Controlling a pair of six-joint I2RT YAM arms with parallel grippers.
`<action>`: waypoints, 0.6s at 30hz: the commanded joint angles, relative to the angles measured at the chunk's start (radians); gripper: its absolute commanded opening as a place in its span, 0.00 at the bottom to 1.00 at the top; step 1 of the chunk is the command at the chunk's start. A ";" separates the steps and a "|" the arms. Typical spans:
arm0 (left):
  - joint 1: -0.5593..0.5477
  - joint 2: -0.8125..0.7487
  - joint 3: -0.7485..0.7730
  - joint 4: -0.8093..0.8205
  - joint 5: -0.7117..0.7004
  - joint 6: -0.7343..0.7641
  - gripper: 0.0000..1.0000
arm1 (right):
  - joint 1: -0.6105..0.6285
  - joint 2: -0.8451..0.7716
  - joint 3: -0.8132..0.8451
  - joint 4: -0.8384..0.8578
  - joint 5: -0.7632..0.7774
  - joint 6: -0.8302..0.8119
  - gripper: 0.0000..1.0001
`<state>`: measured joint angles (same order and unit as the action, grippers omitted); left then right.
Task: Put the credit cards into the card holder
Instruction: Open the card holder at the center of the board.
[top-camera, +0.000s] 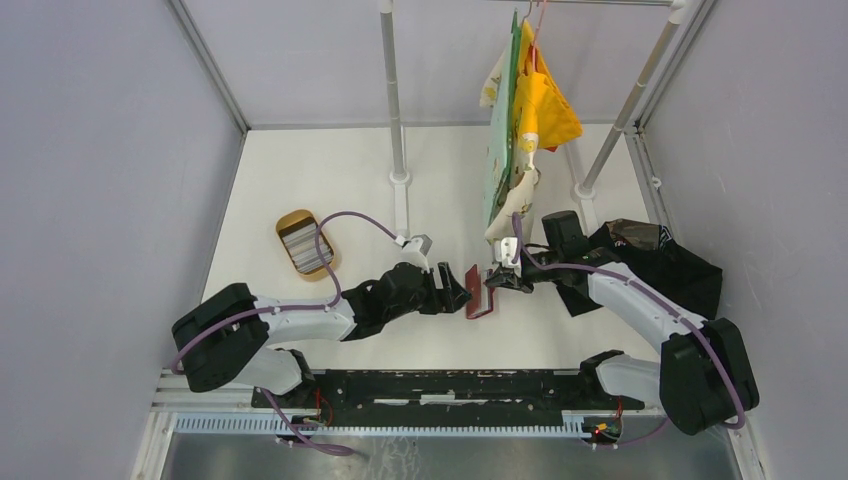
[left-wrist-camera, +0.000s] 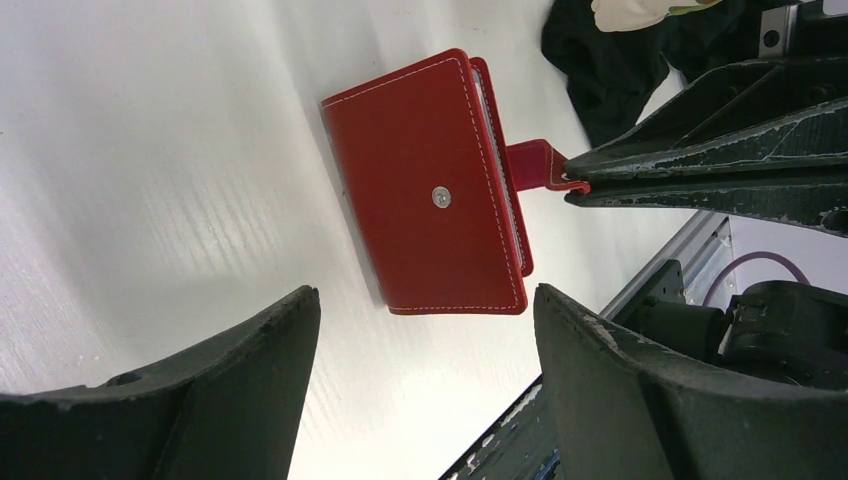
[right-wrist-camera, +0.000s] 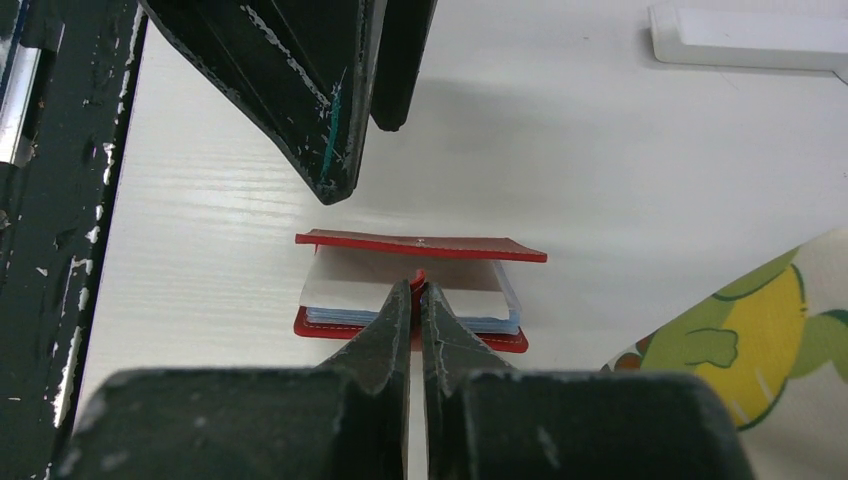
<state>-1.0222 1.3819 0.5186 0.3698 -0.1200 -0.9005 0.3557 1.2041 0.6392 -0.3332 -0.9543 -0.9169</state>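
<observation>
My right gripper (right-wrist-camera: 416, 288) is pinched tight on the snap tab (left-wrist-camera: 535, 165) of the red wallet (left-wrist-camera: 425, 190), so the wallet hangs off that tab near the middle of the table (top-camera: 350, 170), between the two arms. From the right wrist I see its covers gaping a little, with pale and grey-blue layers inside. I cannot tell whether those are pockets or cards already slotted in.

My left gripper (top-camera: 458, 290) stands at nine o'clock of the wallet, just beside it, jaws spread wide with nothing between them.

The cards (top-camera: 306, 250) I can make out lie stacked in the tan tray (top-camera: 290, 220), well apart from the wallet at about ten o'clock. A heap of black cloth (top-camera: 670, 265) sits at three o'clock, behind my right arm.

I judge this to be the opening step: the tab is held, the wallet is not yet spread enough to take a card. Next I would want the left jaws around the free cover, closing on it alone and not on the inner leaves, then peeling it away while the right keeps the tab steady. The cover is thin, so the approach must be square.
</observation>
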 joint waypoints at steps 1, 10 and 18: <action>0.004 -0.015 0.000 0.051 0.006 -0.005 0.84 | -0.008 -0.028 -0.001 0.035 -0.060 0.009 0.00; 0.004 -0.037 0.003 -0.013 -0.041 0.003 0.84 | -0.015 -0.038 -0.004 0.035 -0.082 0.007 0.00; 0.003 -0.061 0.015 -0.088 -0.106 0.009 0.83 | -0.017 -0.041 -0.004 0.032 -0.090 0.004 0.00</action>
<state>-1.0222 1.3621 0.5175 0.3202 -0.1558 -0.9001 0.3447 1.1896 0.6365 -0.3302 -0.9947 -0.9131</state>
